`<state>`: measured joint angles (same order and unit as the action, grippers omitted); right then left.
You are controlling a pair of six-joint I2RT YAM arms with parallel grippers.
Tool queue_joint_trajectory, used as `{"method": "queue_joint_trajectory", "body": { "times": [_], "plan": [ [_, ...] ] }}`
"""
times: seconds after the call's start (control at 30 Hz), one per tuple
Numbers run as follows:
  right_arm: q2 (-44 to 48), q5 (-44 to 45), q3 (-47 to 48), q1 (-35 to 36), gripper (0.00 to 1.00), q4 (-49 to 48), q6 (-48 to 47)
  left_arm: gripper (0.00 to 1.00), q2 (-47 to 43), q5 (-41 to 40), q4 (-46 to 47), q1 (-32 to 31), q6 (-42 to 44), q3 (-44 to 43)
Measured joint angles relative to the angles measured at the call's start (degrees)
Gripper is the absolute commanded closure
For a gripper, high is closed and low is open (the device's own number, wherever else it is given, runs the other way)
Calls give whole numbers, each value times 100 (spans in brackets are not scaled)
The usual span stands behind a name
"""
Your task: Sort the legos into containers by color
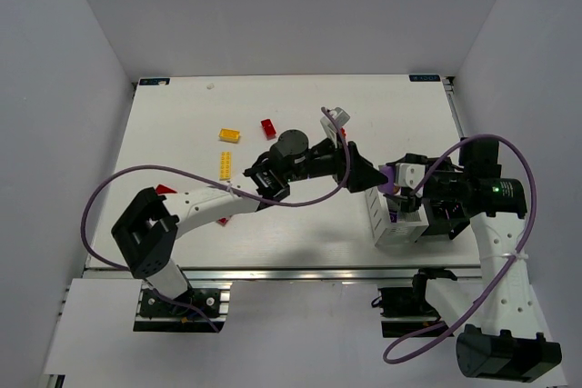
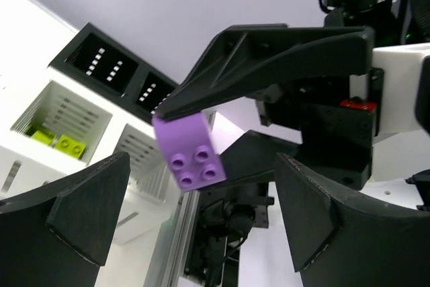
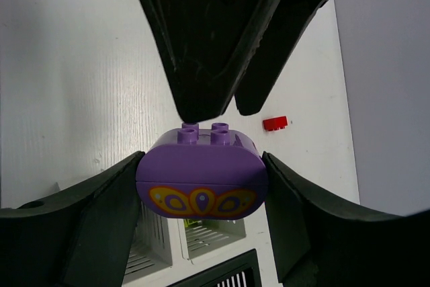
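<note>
My right gripper (image 1: 393, 186) is shut on the rounded purple piece (image 3: 201, 183), which has an orange and yellow pattern on its side, and holds it above the containers (image 1: 400, 233). The purple piece also shows in the left wrist view (image 2: 191, 149). My left gripper (image 1: 375, 177) is open and empty, its tips just beside the purple piece's studs and apart from them. Two lime green bricks (image 2: 59, 140) lie in a white compartment. Yellow bricks (image 1: 230, 134) and red bricks (image 1: 268, 127) lie on the table at the far left.
Another yellow brick (image 1: 224, 164) and red bricks (image 1: 165, 190) lie near the left arm. One red brick (image 3: 275, 123) lies on the table beyond the purple piece. The container block stands close to the table's near right edge, by the right arm.
</note>
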<state>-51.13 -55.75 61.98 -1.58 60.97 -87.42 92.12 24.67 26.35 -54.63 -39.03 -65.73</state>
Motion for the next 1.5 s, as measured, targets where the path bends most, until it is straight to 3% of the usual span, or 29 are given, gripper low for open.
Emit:
{"method": "queue_joint_trajectory", "body": {
  "times": [0.23,0.57,0.7,1.0,1.07,1.13,1.27,1.33,1.4,1.5],
  "plan": [
    [11,177,0,63,100,-326,396,2,332,48,-24,-24,-96,-245],
    [11,249,0,114,100,-501,625,10,704,44,-240,-24,-173,-612],
    [11,299,0,125,100,-533,645,30,802,39,-247,-24,-232,-730],
    [15,435,0,122,100,-588,715,56,874,116,-409,-24,-275,-916],
    [26,481,0,125,99,-629,702,67,909,140,-452,-24,-352,-975],
    [26,514,0,120,83,-671,717,81,975,181,-496,-17,-361,-1073],
    [31,643,0,96,72,-680,748,100,1117,302,-542,4,-380,-1228],
    [31,691,-2,92,59,-680,765,100,1163,352,-549,13,-389,-1274],
    [31,715,-4,92,54,-680,785,100,1172,367,-579,15,-391,-1290],
    [31,723,-13,96,26,-693,861,100,1172,369,-636,15,-387,-1307]
  ]
}}
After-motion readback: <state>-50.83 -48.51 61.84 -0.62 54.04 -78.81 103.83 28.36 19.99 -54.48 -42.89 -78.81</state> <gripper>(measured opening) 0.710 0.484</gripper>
